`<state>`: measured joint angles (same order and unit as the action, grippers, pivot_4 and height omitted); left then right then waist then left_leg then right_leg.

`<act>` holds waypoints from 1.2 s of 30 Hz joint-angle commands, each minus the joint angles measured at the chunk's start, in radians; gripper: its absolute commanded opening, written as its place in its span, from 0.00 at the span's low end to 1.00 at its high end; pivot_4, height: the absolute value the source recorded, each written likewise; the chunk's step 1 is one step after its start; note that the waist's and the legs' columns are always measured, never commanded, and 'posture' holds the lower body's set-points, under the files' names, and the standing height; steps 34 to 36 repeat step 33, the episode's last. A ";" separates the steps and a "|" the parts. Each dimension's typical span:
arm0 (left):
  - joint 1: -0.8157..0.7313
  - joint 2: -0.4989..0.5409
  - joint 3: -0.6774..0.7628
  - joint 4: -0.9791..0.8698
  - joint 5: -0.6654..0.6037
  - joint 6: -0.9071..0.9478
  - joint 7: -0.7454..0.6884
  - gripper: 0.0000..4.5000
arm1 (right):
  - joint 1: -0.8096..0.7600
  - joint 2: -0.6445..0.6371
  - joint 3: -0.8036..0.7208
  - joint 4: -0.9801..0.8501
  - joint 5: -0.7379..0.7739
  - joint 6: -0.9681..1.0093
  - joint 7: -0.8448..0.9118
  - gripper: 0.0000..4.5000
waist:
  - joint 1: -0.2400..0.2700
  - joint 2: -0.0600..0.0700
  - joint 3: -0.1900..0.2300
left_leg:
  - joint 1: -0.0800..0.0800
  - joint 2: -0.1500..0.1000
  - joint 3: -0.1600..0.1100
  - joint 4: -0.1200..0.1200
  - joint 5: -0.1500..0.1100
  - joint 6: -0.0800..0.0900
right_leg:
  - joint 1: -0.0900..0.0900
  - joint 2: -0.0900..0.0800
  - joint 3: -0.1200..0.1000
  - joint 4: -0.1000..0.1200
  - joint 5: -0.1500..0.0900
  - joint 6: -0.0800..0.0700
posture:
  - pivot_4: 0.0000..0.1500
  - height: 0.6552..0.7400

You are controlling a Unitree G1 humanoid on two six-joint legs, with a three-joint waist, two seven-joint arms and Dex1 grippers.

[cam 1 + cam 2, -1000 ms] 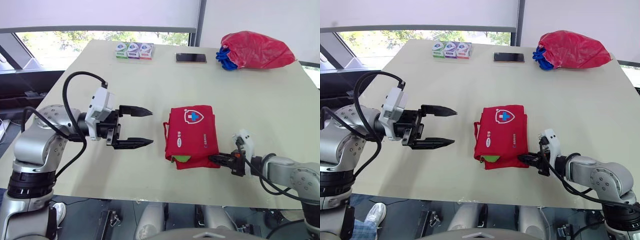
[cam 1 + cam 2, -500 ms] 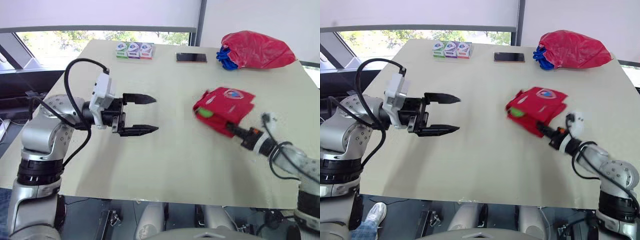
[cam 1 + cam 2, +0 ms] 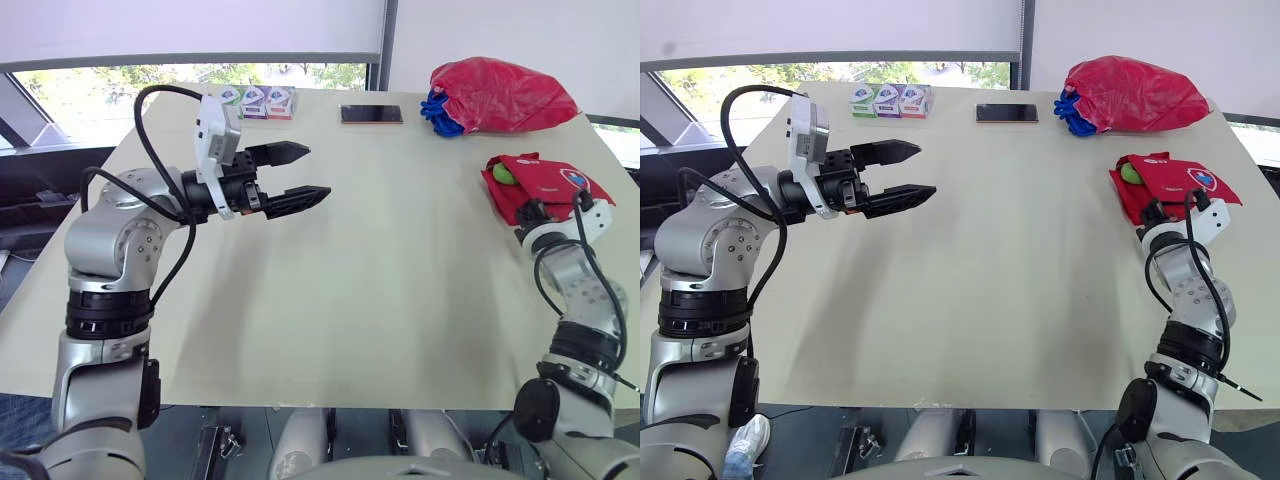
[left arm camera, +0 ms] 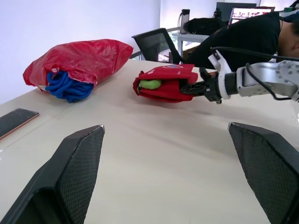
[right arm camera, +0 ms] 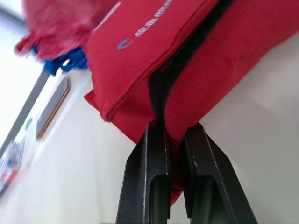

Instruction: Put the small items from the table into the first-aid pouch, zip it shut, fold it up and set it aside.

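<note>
The red first-aid pouch, folded, with a white cross badge and a green bit at one end, lies near the table's right edge. My right gripper is shut on its near edge, fingers pinching the red fabric; the same grip shows beside the pouch in the left wrist view. My left gripper hangs open above the left-centre of the table, nothing between its black fingers, far from the pouch.
A red plastic bag with blue cord sits at the back right, a phone at the back centre, and three small boxes at the back left. A person in black is beyond the table.
My right gripper has carried the pouch from the table's centre to the right edge. The left arm has risen and shifted farther back, still open. The camera view has also shifted.
</note>
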<state>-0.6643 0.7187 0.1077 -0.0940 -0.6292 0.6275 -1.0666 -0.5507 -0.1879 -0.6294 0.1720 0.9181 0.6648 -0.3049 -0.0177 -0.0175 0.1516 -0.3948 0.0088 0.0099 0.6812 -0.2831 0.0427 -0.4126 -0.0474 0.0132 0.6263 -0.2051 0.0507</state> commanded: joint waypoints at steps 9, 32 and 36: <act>0.054 0.006 0.012 -0.024 0.001 -0.053 -0.040 1.00 | 0.209 -0.113 0.123 -0.281 0.107 0.273 0.141 0.63 | 0.002 0.001 0.000 | 0.001 0.001 0.001 -0.002 0.000 0.000 | 0.000 0.000 0.001 -0.001 0.000 0.000 | 1.00 1.00; 0.711 0.040 0.148 -0.144 0.144 -0.317 0.021 1.00 | 0.971 -0.557 0.010 -0.409 -0.271 -0.552 1.424 0.99 | 0.009 -0.003 0.000 | 0.012 0.005 0.013 -0.009 -0.001 0.001 | 0.002 -0.001 0.010 -0.003 -0.006 0.000 | 1.00 1.00; 0.715 0.040 0.151 -0.146 0.144 -0.323 0.023 1.00 | 0.962 -0.556 0.012 -0.396 -0.277 -0.563 1.431 0.99 | 0.009 -0.003 0.000 | 0.012 0.005 0.013 -0.009 -0.001 0.001 | 0.002 -0.001 0.010 -0.003 -0.006 0.000 | 1.00 1.00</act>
